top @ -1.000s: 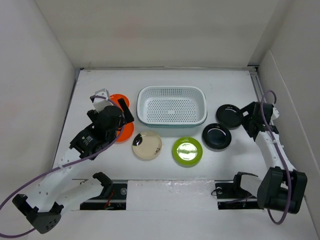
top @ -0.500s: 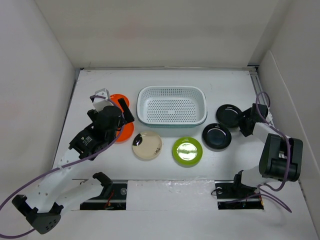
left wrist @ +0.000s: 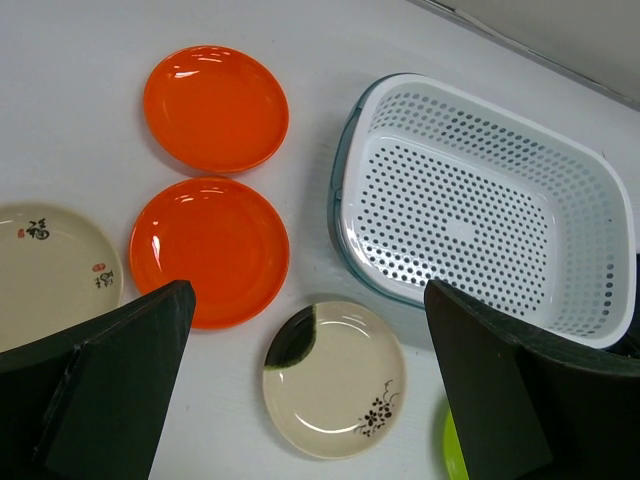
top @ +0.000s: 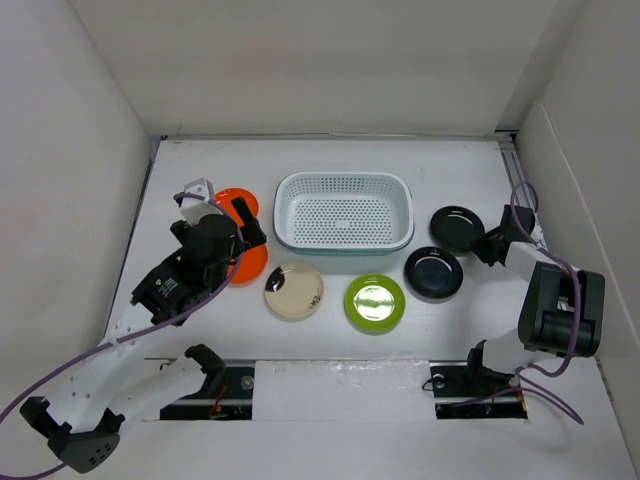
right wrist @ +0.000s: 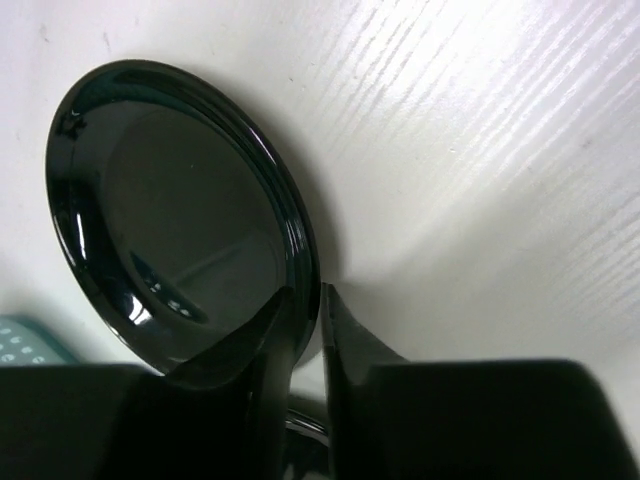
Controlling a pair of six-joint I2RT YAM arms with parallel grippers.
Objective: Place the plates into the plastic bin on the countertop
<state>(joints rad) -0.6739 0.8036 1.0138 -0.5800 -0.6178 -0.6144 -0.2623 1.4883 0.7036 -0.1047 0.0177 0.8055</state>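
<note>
The plastic bin (top: 344, 177) stands at the middle back of the countertop (top: 330, 150), with no plates in it. My right gripper (top: 487, 243) is shut on the right rim of the farther black plate (top: 456, 227); the wrist view shows a finger on each side of that plate's (right wrist: 170, 210) rim, at my right gripper (right wrist: 307, 295). A second black plate (top: 433, 272) lies nearer. My left gripper (top: 228, 205) hangs open above two orange plates (left wrist: 215, 108) (left wrist: 210, 250). Between the fingers of my left gripper (left wrist: 308, 295) lies a tan plate (left wrist: 335, 378). A lime green plate (top: 375, 303) lies in front of the bin.
Another tan plate (left wrist: 45, 265) lies left of the orange ones, under my left arm in the top view. White walls enclose the countertop on three sides. The bin's teal rim (right wrist: 20, 340) shows just beyond the gripped plate.
My right arm has come down at the far black plate and its jaws have closed on the rim. The left gripper has drifted slightly and stays open.
</note>
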